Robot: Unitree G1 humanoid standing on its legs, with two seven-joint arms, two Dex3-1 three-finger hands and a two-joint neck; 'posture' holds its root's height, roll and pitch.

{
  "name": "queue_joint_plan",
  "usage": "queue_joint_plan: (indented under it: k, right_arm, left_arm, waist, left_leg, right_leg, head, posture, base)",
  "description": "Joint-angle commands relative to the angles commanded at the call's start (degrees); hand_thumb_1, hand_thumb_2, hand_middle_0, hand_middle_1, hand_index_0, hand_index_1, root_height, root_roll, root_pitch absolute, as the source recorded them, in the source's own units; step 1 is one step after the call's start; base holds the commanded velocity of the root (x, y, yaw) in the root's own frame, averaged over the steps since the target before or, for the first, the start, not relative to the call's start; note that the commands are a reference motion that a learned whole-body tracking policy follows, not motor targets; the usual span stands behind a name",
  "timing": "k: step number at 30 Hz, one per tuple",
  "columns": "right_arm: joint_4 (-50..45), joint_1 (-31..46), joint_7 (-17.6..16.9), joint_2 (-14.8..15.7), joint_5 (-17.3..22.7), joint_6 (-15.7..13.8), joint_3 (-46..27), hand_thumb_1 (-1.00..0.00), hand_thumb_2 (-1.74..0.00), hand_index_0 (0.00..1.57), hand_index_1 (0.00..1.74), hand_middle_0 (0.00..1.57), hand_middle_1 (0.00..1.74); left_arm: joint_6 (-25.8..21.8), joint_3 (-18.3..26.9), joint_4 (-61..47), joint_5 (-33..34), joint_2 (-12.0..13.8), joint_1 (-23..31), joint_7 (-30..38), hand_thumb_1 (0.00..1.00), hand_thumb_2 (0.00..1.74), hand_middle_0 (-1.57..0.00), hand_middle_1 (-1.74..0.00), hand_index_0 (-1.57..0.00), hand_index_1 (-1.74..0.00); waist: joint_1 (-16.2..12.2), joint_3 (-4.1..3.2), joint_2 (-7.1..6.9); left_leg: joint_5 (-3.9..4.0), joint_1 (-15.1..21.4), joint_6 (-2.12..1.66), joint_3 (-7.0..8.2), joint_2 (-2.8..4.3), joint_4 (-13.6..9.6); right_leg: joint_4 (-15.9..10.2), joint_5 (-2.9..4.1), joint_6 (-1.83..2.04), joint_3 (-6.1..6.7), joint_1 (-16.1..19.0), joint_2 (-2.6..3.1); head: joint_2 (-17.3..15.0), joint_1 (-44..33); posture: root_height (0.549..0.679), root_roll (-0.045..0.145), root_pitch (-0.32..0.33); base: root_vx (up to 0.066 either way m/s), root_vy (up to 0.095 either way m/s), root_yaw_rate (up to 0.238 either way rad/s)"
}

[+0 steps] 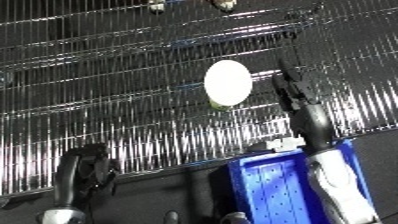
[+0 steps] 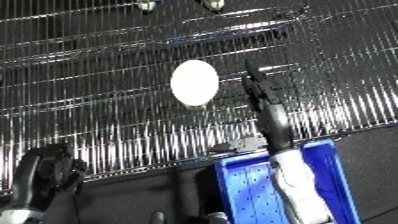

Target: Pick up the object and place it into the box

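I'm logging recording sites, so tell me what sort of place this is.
Probably a storage or stockroom-style test area, though that is a guess. A wire shelf fills the view, with a white oval object on it, and a blue perforated bin stands below. The right hand reaches toward the object.

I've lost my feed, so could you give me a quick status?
Right hand open, beside the white object on wire shelf. Left hand low, idle. Blue bin below, nothing blocking.

Looked like a storeroom or lab. Chrome wire shelving (image 1: 107, 90) filled the view from 9 through 12 to 3 o'clock, above a dark floor (image 1: 178, 192), with a blue perforated bin (image 2: 253, 192) at 5 o'clock.
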Motion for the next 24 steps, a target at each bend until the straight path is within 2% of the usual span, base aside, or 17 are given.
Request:
queue_joint_plan:
  k: [5,12,24]
  right_arm:
    - [2.1,-3.4,0.2,-0.9,0.7,0.4,2.0,0.0,0.0,0.0,0.0,0.0,0.0]
    - [4.5,-8.9,0.3,-1.5,2.3,2.7,4.8,0.0,0.0,0.0,0.0,0.0,0.0]
    - [5.5,-11.0,0.0,-1.5,2.6,3.3,5.7,0.0,0.0,0.0,0.0,0.0,0.0]
  left_arm:
    - [0.0,-0.6,-0.6,-0.7,0.4,-0.9,0.4,1.0,1.74,-1.57,-1.74,-1.57,-1.74]
    - [0.3,-1.7,-2.1,-2.0,1.2,-1.7,1.2,1.0,1.74,-1.57,-1.74,-1.57,-1.74]
    - [0.6,-1.8,-2.8,-2.4,1.4,-2.2,1.4,1.0,1.74,-1.57,-1.74,-1.57,-1.74]
  waist:
    - [0.5,0.0,0.59]
    - [1.4,0.0,1.51]
    - [1.6,0.0,1.76]
  left_leg:
    - [-0.38,-2.3,0.21,0.07,-0.43,1.4]
    - [-0.7,-5.3,0.5,0.22,-1.12,2.7]
    - [-0.81,-6.5,0.62,0.27,-1.32,3.1]
  right_leg:
    - [1.0,-0.16,-0.19,0.05,-2.2,0.01]
    - [2.1,-0.41,-0.53,0.07,-5.1,0.19]
    - [2.6,-0.49,-0.61,0.09,-6.1,0.26]
  head:
    - [2.6,1.4]
    - [4.5,3.4]
    - [4.6,3.5]
  posture:
    - [0.596,0.042,0.072]
    - [0.591,0.042,0.103]
    - [0.589,0.042,0.116]
  base:
    - [-0.017,0.022,0.016]
    - [-0.017,0.027,0.015]
    - [-0.002,0.005,0.002]
